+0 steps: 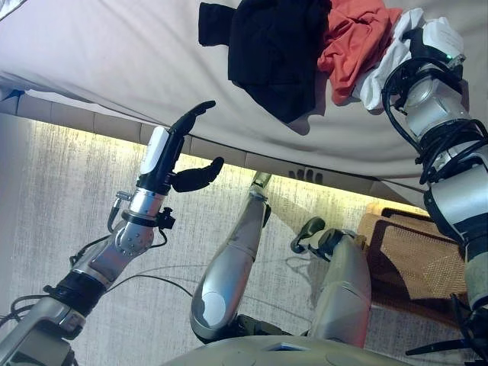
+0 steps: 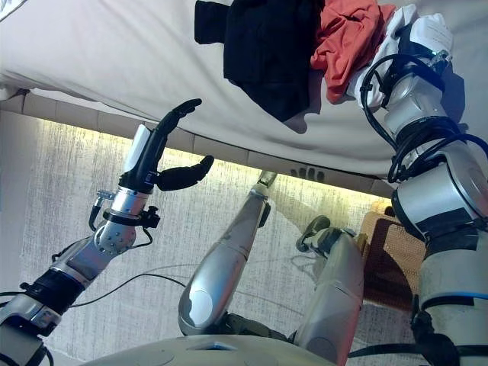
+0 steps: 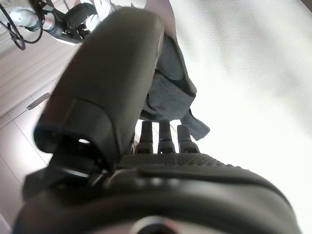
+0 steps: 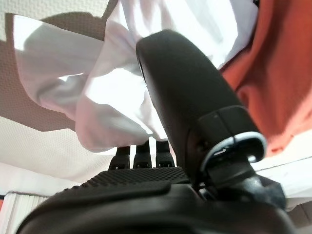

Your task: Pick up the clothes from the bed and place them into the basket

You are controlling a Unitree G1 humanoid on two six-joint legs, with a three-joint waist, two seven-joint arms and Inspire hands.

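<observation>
I see the clothes heaped on the bed [image 1: 114, 61] at the upper right of the frame: a black garment [image 1: 271, 46], an orange one [image 1: 351, 42] and a white one [image 1: 389, 65]. My right hand [image 4: 185, 107] is pressed into the white cloth, and I cannot tell whether its fingers grip. My left hand [image 1: 179, 152] hovers left of centre with fingers straight, holding nothing; the basket [image 1: 408, 255] sits at the lower right.

Bed [image 1: 114, 61]: wide bare sheet on robot's left side, open room for hand. Far right portion crowded: black garment [image 1: 271, 49], orange garment [image 1: 354, 42], white garment [image 1: 389, 57] heaped touching one another. Right hand [image 4: 161, 146] pressed against white garment, fingers hidden by cloth. Left hand [image 1: 179, 149] in open air at bed's edge, nothing around it. Wicker basket [image 1: 408, 255] on floor, partly behind right arm.
</observation>
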